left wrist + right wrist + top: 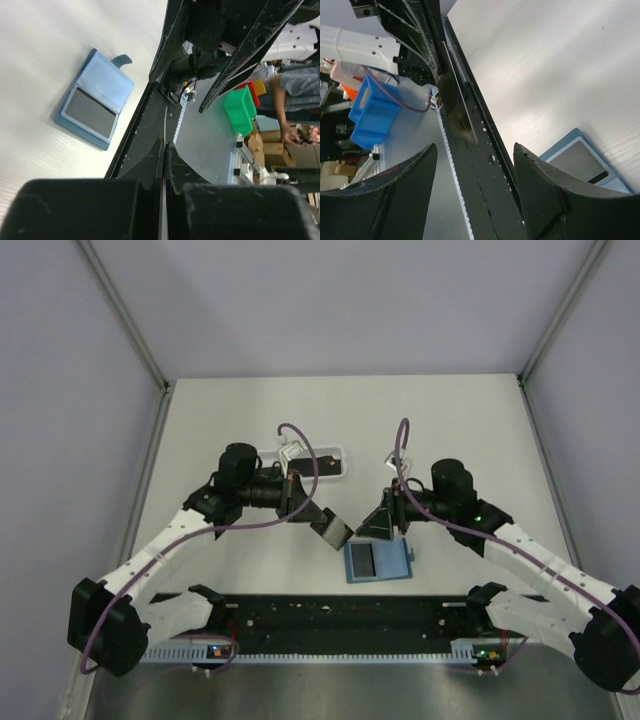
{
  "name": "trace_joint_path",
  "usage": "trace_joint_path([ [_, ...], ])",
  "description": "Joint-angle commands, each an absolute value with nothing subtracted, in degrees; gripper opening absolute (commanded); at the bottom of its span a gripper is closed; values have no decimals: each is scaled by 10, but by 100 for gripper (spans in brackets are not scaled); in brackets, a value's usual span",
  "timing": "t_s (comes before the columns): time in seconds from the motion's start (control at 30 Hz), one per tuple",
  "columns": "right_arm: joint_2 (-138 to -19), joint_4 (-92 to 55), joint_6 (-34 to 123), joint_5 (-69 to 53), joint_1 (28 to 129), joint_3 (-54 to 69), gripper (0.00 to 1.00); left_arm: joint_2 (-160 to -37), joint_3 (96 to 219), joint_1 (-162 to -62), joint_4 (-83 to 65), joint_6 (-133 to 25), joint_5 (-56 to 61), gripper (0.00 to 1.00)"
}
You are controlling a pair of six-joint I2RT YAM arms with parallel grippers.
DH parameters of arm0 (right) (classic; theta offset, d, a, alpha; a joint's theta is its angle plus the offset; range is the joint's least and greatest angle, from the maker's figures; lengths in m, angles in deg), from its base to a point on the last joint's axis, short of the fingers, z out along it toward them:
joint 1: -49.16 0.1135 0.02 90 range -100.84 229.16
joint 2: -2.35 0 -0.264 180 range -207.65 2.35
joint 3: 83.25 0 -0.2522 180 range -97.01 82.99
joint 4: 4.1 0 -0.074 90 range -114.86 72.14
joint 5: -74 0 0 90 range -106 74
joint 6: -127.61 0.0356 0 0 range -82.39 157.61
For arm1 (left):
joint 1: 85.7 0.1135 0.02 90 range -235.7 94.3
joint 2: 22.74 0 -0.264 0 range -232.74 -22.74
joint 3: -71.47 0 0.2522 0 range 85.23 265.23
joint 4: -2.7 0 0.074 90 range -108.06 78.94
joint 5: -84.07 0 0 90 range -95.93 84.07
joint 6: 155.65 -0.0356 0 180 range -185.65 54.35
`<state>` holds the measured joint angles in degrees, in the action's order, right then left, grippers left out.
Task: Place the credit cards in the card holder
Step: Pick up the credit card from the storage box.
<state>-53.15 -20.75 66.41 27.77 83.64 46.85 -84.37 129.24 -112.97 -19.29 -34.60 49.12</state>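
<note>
Card holder (pixel 392 563) lies open, long axis left-right, tab (pixel 408 555) rightward.

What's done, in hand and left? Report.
Done: one dark card looks seated in the card holder. In hand: the left gripper is shut on a second card beside the holder; the right gripper hangs open nearby. Left: slot that card in.

The left arm (pixel 165 545) and right arm (pixel 530 555) bend inward, tips near each other. The left claw (pixel 322 523) pinches a credit card (pixel 334 532); the right claw (pixel 372 526) gapes wide.
</note>
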Motion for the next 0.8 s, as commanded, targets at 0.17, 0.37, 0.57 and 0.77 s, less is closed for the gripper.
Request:
trace_joint_path([
  [0.17, -520, -295, 588, 332, 842, 412, 63, -884, 1366, -1164, -314, -474, 533, 0],
  [0.37, -498, -330, 612, 316, 842, 411, 62, -909, 1379, -1171, -343, -499, 552, 0],
  [0.57, -469, -373, 607, 335, 842, 397, 62, -905, 1387, -1173, -346, -516, 594, 0],
  [0.77, -461, -380, 602, 343, 845, 397, 62, -903, 1386, -1180, -320, -495, 610, 0],
])
